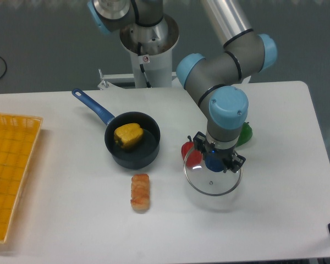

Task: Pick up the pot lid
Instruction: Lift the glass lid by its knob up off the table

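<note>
The pot lid (213,181) is clear glass with a metal rim and a blue knob (212,163). It is right of centre, in the air above the white table. My gripper (214,159) points straight down over it, and its fingers are closed on the blue knob. The lid looks slightly tilted, and a soft shadow lies on the table below its near edge. The dark blue pot (133,140) stands to the left with no lid on it. A yellow pepper (127,135) sits inside.
A red toy vegetable (190,154) lies below the lid's far left rim, partly seen through the glass. A green object (244,134) lies behind the wrist. An orange shrimp-like piece (139,191) is in front of the pot. A yellow basket (11,170) fills the left edge.
</note>
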{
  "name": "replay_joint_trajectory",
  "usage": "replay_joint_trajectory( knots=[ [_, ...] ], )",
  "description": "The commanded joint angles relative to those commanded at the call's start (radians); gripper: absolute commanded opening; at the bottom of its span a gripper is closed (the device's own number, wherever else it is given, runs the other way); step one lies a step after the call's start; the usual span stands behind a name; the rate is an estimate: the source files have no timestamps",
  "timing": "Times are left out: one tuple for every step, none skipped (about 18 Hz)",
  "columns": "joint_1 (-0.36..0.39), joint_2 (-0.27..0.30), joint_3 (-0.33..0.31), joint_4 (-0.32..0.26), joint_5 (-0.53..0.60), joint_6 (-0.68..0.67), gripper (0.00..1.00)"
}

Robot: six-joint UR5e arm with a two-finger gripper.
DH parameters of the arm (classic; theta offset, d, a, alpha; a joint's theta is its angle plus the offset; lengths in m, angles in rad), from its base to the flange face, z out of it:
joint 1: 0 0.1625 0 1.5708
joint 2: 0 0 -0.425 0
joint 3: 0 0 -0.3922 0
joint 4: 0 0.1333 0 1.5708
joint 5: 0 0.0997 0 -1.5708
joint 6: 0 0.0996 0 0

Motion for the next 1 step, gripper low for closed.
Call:
replay_joint_trajectory(
  knots=[
    [0.000, 0.000, 0.000, 0.000, 0.000, 0.000, 0.52]
  ],
)
